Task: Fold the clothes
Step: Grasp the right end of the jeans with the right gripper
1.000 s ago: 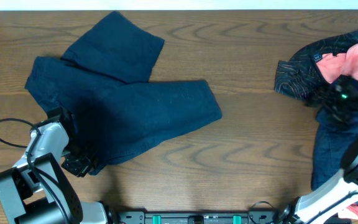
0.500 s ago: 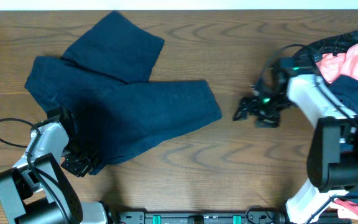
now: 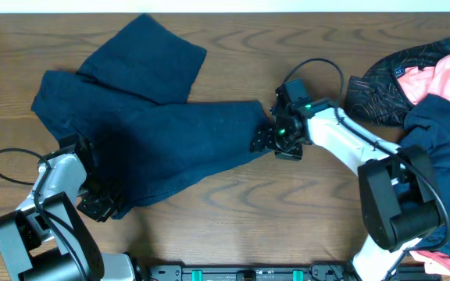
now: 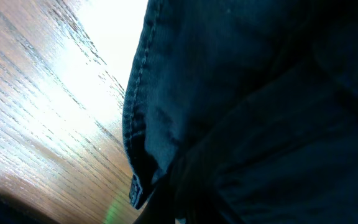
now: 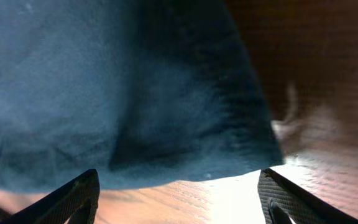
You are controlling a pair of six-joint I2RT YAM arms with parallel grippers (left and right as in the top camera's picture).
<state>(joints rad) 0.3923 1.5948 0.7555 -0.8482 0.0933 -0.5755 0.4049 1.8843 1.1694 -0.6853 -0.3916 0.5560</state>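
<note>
From above, one pair of dark blue shorts point(image 3: 155, 133) lies spread out flat on the left half of the brown wooden table point(image 3: 311, 211). One leg points up and the other leg points to the right. There are two robot arms. The left gripper point(image 3: 100, 204) sits at the bottom left corner of the shorts, right on the edge of the cloth. The right gripper point(image 3: 268, 140) sits at the end of the leg that points right, touching its hem. On the far right is one pile of clothes, and three pieces can be counted in it: a black striped shirt point(image 3: 373, 94), a pink piece point(image 3: 444, 78) and a dark blue piece point(image 3: 444, 133). From the left wrist, the blue cloth fills most of the view, with one stitched edge point(image 4: 135, 93) running down beside the bright wood. No fingers show here, so I cannot tell if the left gripper is wide or closed. From the right wrist, the hem of the shorts lies just ahead. The two fingers point(image 5: 73, 196) show in the bottom corners, spread far apart, with nothing held between them.
</note>
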